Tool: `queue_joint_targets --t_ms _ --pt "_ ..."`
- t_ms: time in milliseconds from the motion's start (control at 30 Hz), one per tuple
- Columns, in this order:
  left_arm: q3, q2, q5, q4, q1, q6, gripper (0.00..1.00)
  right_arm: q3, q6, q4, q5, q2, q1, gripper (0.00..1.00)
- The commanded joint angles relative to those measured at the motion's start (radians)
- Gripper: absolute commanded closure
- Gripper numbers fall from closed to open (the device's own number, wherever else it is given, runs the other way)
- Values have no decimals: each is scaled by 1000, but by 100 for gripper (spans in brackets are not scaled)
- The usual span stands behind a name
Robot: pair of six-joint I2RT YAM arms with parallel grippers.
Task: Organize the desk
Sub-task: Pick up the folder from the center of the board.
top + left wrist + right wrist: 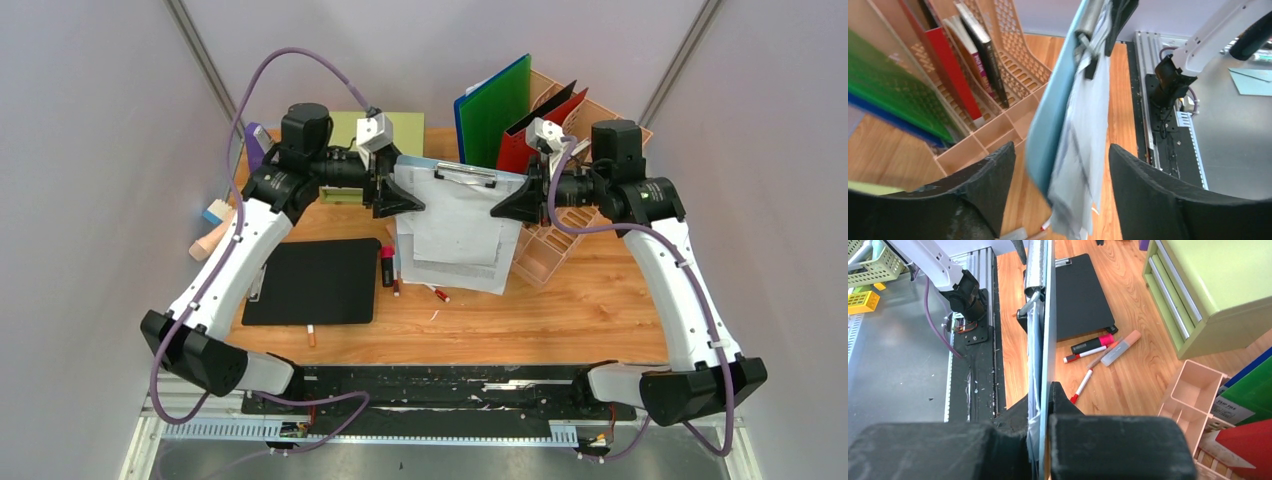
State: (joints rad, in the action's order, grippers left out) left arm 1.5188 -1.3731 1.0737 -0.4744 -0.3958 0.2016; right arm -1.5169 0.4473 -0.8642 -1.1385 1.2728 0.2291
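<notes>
A light-blue clipboard [455, 215] with several grey-white papers clipped to it hangs upright above the orange-brown wooden desk [580, 320]. My right gripper [510, 207] is shut on its right edge; in the right wrist view the jaws [1043, 400] pinch board and paper [1049, 315] tightly. My left gripper [405, 200] stands open at the board's left edge. In the left wrist view the board and papers [1053, 125] hang between the spread fingers [1060, 160] without touching either one.
A black clipboard [312, 281] lies at the left of the desk, with a pink highlighter [1093, 344] and pens [1082, 385] beside it. A pink file organizer [545, 250] with a green folder [495, 110] and a red folder stands at the back right. An olive-green drawer chest [1208, 285] stands behind.
</notes>
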Motion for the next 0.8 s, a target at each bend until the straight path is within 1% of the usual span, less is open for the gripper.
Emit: queue_joint_targets --t_ms 0,33,67,100,167,200,233,267,300,367,433,467,500,567,667,767 --pt "63 -24 49 17 -48 40 31 8 32 -1 -66 -39 -20 100" --pt "70 -27 51 16 -58 42 35 13 35 -4 -66 -41 -23 100" --pt "75 -35 55 14 -62 42 41 17 37 -7 -66 -43 -26 100" --pt "82 -38 57 13 -70 40 44 18 39 -10 -66 -45 -30 100" --pt "91 -52 59 8 -83 40 59 18 42 -14 -64 -48 -38 100" --pt "92 -59 61 6 -87 40 62 19 43 -17 -59 -49 -42 100" --pt "95 -67 60 5 -95 40 70 19 43 -17 -54 -49 -46 100" --pt "97 -71 58 4 -105 39 75 18 43 -20 -46 -50 -48 100" --pt "101 -78 57 4 -110 36 85 18 43 -22 -34 -50 -51 100" --pt "106 -91 47 20 -125 -2 99 18 36 -25 -4 -52 -58 100" --pt "106 -100 25 60 -139 -51 100 15 17 -25 41 -53 -66 99" --pt "107 -102 -12 74 -150 -73 100 11 3 -25 79 -52 -69 93" --pt "109 -107 -37 103 -156 -111 100 7 -15 -24 119 -51 -73 83" --pt "132 -123 -133 121 -173 -157 100 5 -50 -24 193 -56 -98 63" --pt "220 -162 -205 126 -189 -227 100 18 -82 -17 248 -79 -156 36" --pt "307 -221 -250 115 -207 -299 100 29 -119 5 298 -111 -233 17"
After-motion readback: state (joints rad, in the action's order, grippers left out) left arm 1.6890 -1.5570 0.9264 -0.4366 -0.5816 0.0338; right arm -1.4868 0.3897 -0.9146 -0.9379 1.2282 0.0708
